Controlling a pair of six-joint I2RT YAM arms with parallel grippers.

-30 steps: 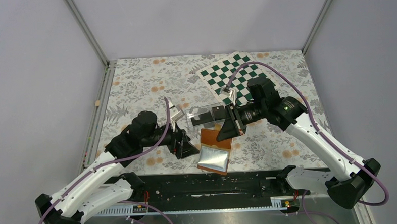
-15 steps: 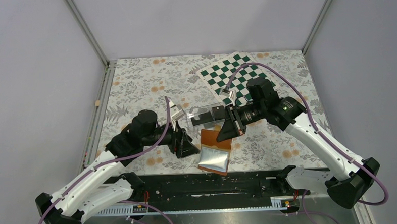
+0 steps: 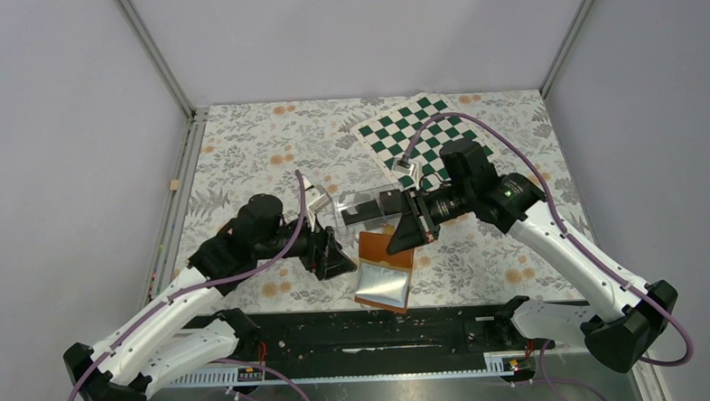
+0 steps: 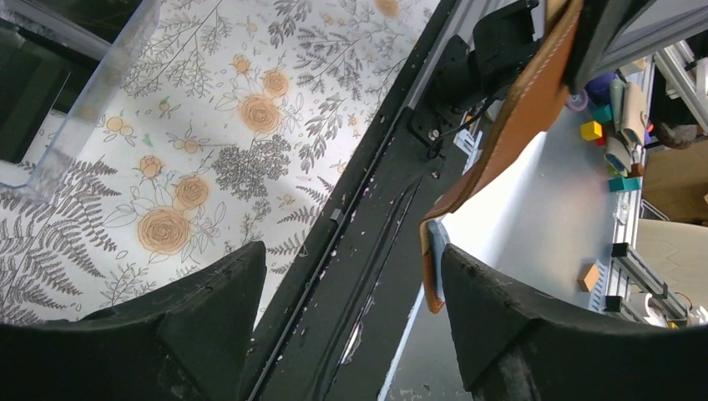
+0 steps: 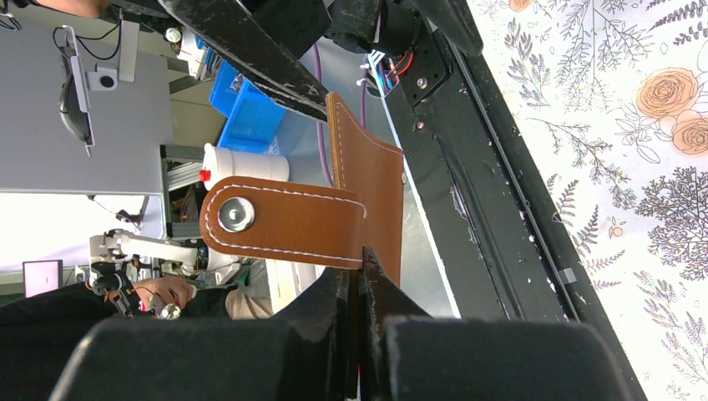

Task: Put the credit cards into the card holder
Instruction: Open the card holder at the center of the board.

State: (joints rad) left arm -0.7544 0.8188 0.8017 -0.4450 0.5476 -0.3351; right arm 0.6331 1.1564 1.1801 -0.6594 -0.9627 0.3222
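Note:
The card holder [image 3: 377, 246], a tan-brown leather wallet, hangs open off the table with its pale sleeves [image 3: 383, 285] showing. My right gripper [image 3: 406, 232] is shut on its brown cover; the right wrist view shows the fingers pinching the cover [image 5: 380, 180] just below the snap tab [image 5: 284, 222]. My left gripper [image 3: 338, 257] is open, just left of the wallet. In the left wrist view the wallet's edge [image 4: 501, 125] hangs next to the right finger [image 4: 518, 326]. Dark credit cards [image 3: 363, 215] sit in a clear box [image 3: 347, 206] behind both grippers.
A green-and-white checkered mat [image 3: 421, 134] lies at the back right on the floral tablecloth [image 3: 259, 159]. A black rail [image 3: 375, 331] runs along the table's near edge. The clear box's corner [image 4: 92, 92] shows top left in the left wrist view.
My left gripper has closed slightly. The right gripper and the wallet have barely moved.

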